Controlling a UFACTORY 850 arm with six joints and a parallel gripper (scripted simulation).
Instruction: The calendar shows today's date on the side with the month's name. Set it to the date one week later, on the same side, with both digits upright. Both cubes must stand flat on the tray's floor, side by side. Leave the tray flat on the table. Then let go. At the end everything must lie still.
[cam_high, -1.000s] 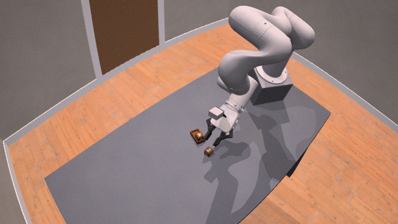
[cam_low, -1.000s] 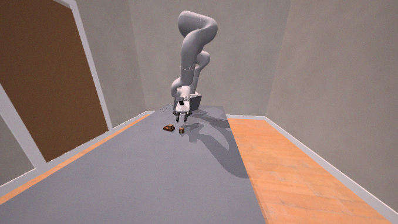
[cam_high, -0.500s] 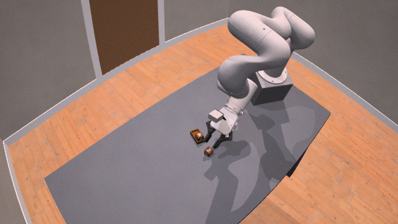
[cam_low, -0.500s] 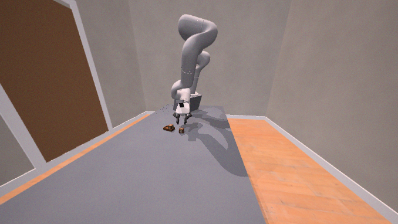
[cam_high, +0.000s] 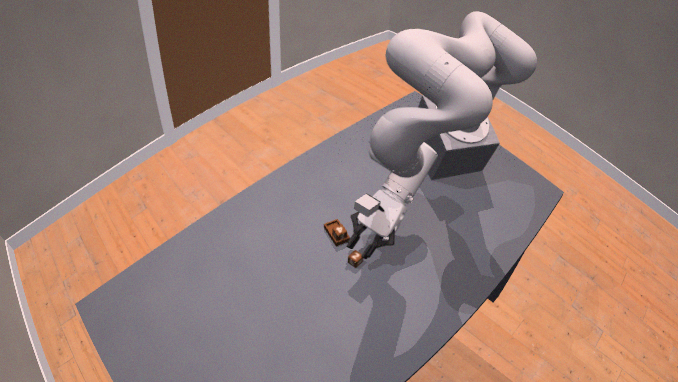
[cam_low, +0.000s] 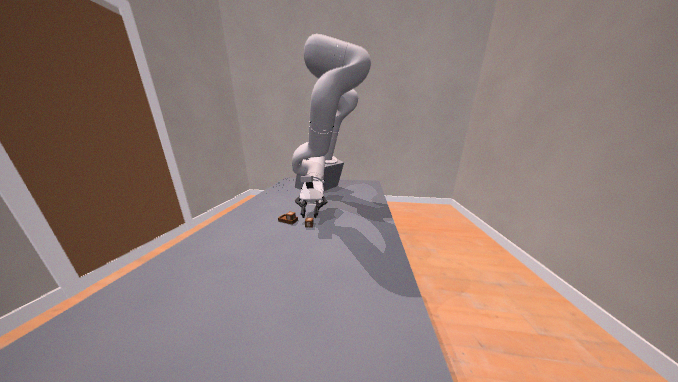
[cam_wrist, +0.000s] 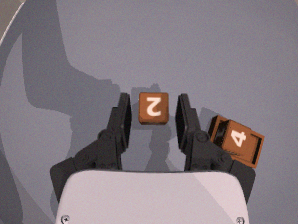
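Right, I am looking down the wrist camera at the gripper (cam_wrist: 152, 121), and its two dark fingers are standing partly apart with nothing clamped between them. The loose cube (cam_wrist: 153, 108) is lying in line with the gap, seen between the fingertips, its top face showing a white 2 that is reading upside down from this view. There is a slim strip of grey showing on either side of it, so the pads are not touching it. Whether the tips have dropped to the cube's own level I cannot tell from here.

In the top view the gripper (cam_high: 361, 247) is hanging just above the table (cam_high: 200, 300), and the same cube (cam_high: 355, 258) is sitting on the grey surface at about seven o'clock from the fingertips, very near them. The exterior view is showing that cube (cam_low: 309, 222) resting on the table just below the fingers.

Moving outward, the tray (cam_wrist: 248, 155) is lying at four o'clock from the right finger in the wrist view, flat on the table, with the second cube (cam_wrist: 237, 137) sitting inside it and showing a white 4 on top. From above, the tray (cam_high: 330, 233) is at eleven o'clock from the loose cube, close by but apart from it.

The white arm (cam_high: 440, 90) is folding down from its dark base block (cam_high: 465, 155) at the table's far end.
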